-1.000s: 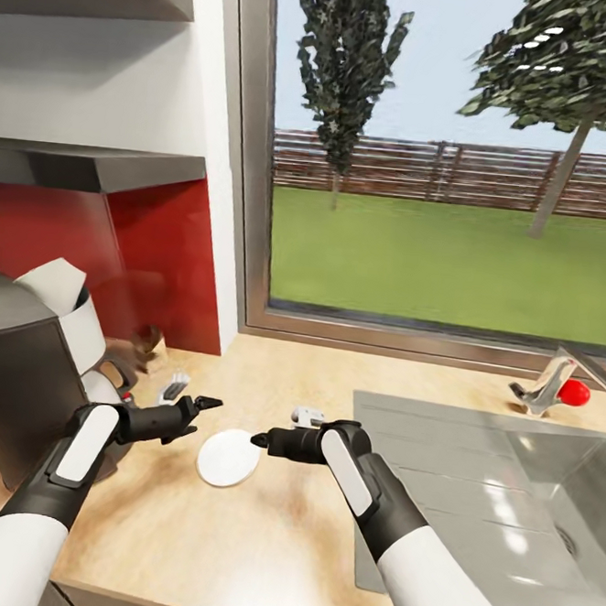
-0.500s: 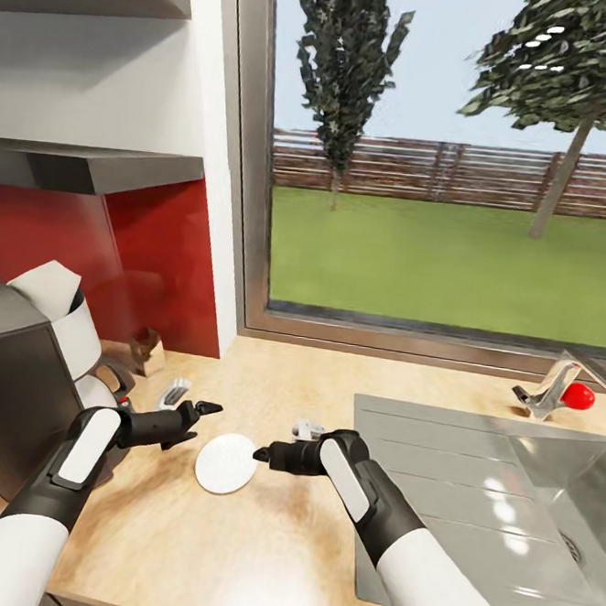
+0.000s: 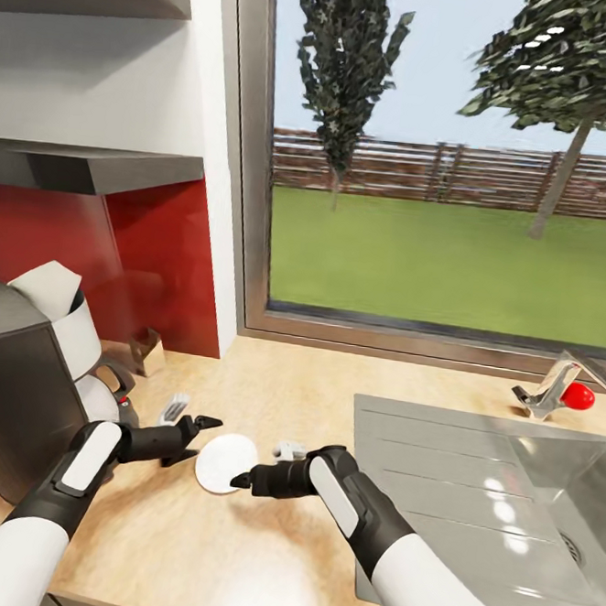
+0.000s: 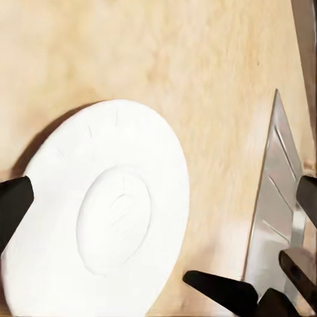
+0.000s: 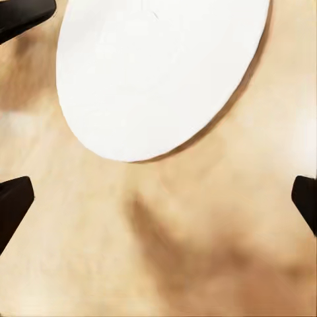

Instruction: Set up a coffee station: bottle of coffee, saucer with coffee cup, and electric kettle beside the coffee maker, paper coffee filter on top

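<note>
The saucer (image 3: 225, 462) lies flat on the countertop (image 3: 253, 556) between the spread left gripper (image 3: 202, 423) and spread right gripper (image 3: 241, 480).

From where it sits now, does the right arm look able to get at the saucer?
Probably yes. The right end effector hangs open just short of the saucer, which lies flat on bare countertop with nothing between them. The left end effector at the far rim may crowd a grasp.

Big window (image 3: 453, 160) at 12 o'clock showed lawn, trees, fence. Red backsplash (image 3: 159, 263) at 9 o'clock, steel sink (image 3: 506, 505) at 4 o'clock, daylight.
</note>
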